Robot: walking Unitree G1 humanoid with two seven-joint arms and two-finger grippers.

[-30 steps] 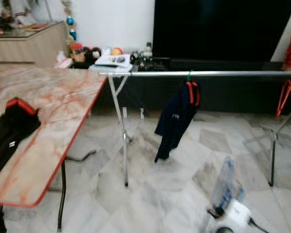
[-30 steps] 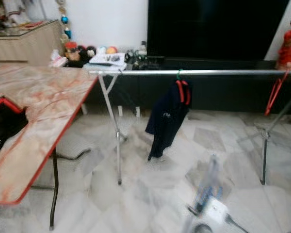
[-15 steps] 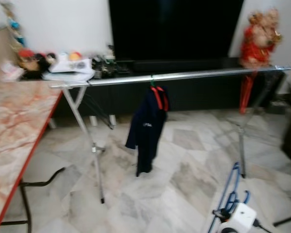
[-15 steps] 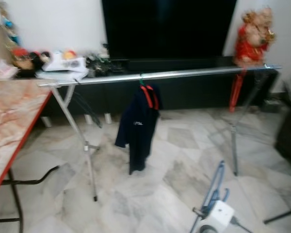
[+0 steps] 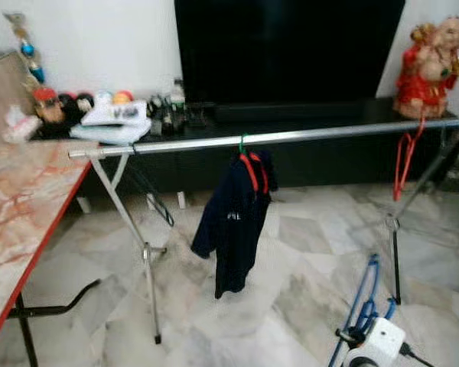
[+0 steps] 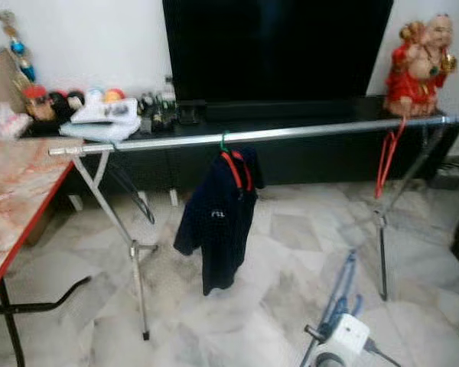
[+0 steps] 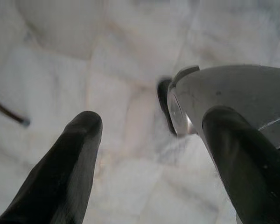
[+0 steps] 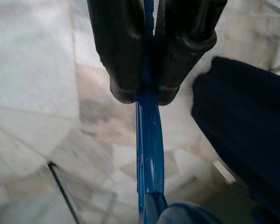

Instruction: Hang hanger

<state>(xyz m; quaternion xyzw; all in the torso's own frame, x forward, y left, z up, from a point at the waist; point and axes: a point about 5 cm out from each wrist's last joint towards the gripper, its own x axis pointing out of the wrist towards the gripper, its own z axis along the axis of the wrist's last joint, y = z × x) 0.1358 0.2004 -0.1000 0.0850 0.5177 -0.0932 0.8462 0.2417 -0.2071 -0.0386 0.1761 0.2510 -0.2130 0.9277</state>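
My right gripper (image 8: pixel 147 95) is clamped tight on the blue hanger (image 5: pixel 365 300), which I hold low, well below the silver rail (image 5: pixel 291 137) and short of it. On that rail a navy jacket (image 5: pixel 233 222) already hangs, with a red hanger (image 5: pixel 404 164) near its far end. My left gripper (image 7: pixel 151 140) hangs spread and empty over the floor. I judge that lifting and hooking remain.

left gripper (image 7: pixel 144 135): jaws spread wide, pointing down | right gripper (image 8: pixel 146 95): jaws clamped, held low
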